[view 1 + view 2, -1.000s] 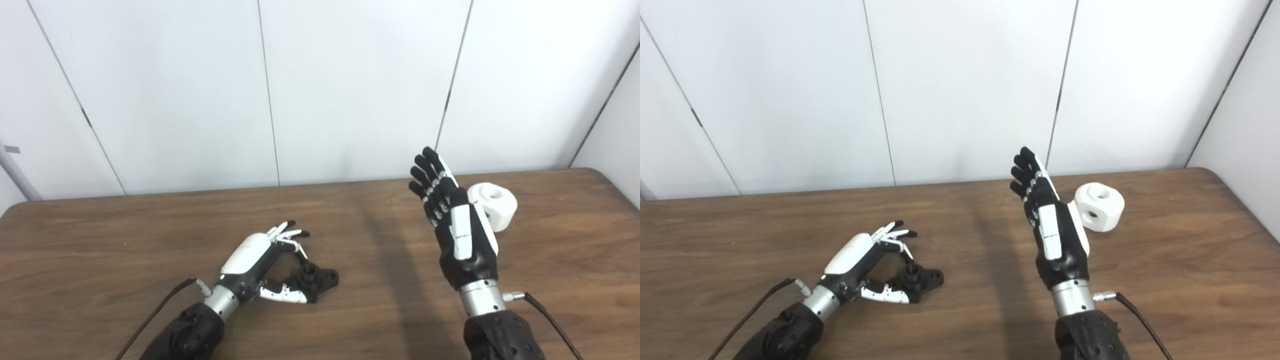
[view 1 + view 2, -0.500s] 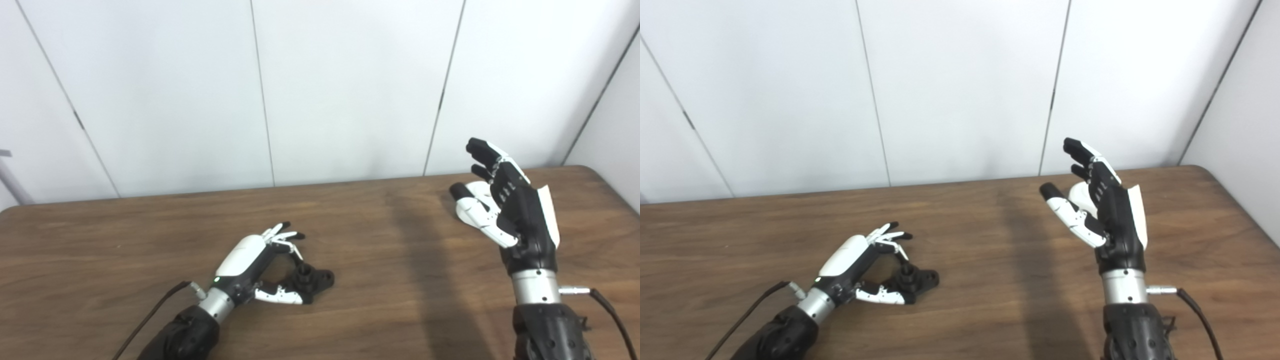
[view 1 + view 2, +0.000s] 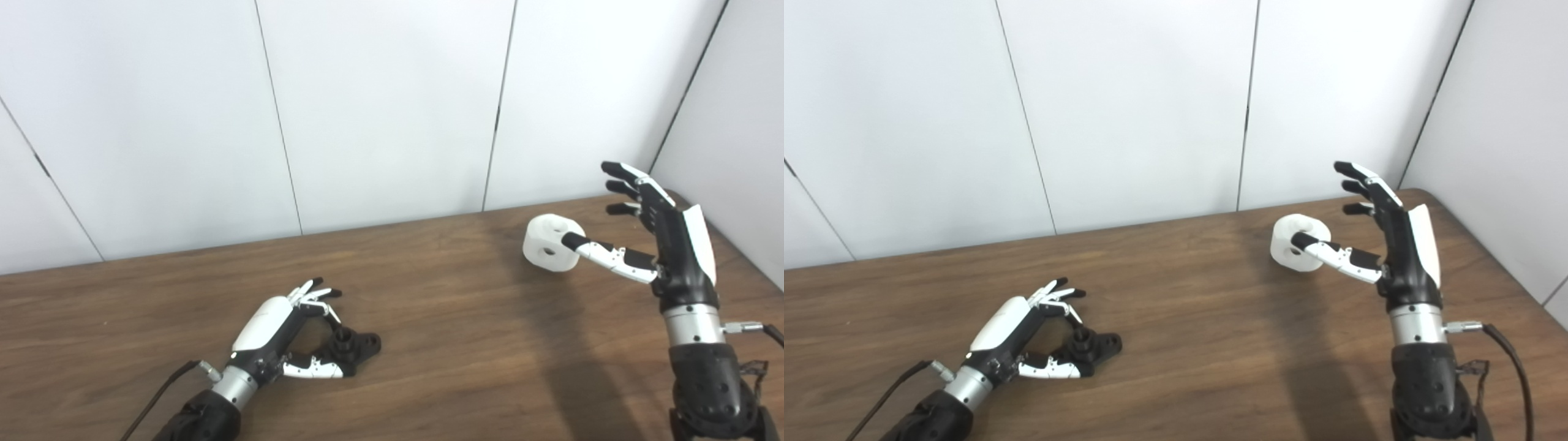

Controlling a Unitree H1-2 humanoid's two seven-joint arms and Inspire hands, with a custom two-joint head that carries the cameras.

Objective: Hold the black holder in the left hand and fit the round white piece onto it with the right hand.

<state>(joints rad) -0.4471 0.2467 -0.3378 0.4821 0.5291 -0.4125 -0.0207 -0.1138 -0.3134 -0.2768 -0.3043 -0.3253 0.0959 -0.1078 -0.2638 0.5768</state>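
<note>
White round piece (image 3: 550,242) sits on the bench (image 3: 441,343) at right of frame, right hand (image 3: 664,245) spread open beside it, holding nothing; left hand (image 3: 278,331) curls loosely around black holder (image 3: 355,346) lower left, grip uncertain; reach step; next, close on the piece

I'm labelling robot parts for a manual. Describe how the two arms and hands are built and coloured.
Both arms are black with a silver metal wrist ring and a black cable plugged in beside it. The left hand has a white back and black-tipped fingers. The right hand is mostly black, with a white side panel and a white, black-tipped thumb.
</note>
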